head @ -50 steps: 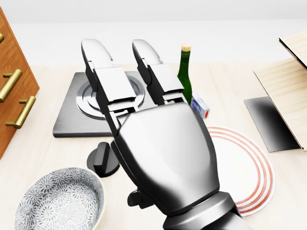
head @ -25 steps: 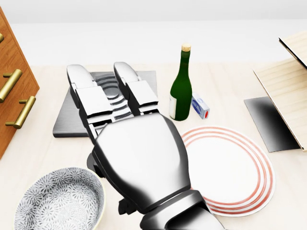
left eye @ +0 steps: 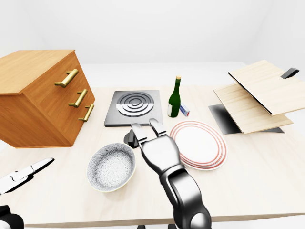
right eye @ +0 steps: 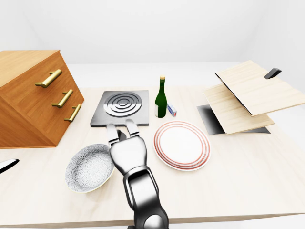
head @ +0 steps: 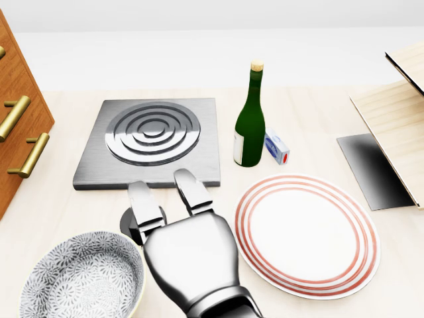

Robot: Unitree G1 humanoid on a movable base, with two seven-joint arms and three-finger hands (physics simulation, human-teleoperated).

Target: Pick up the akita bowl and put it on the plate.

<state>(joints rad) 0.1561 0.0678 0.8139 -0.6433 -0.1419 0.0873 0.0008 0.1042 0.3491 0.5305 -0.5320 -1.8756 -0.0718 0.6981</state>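
1. The bowl (head: 79, 278) sits on the table (head: 318, 112) at the head view's lower left, apart from the plate (head: 308, 232).
2. The right hand (head: 189, 255) is between them, fingers (head: 192, 192) straight, holding nothing.
3. The left hand (left eye: 24, 175) is at the left-eye view's edge; I cannot tell its finger state.

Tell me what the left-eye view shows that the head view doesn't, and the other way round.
Left-eye view only: the left hand low at the left edge, the whole drawer cabinet, and both stacked wooden boards on the right.

Head view only: nothing extra. It is a closer look that crops the cabinet and boards at its edges.

Both: the right hand with fingers extended between the akita bowl and the plate, plus the burner, green bottle and small box.
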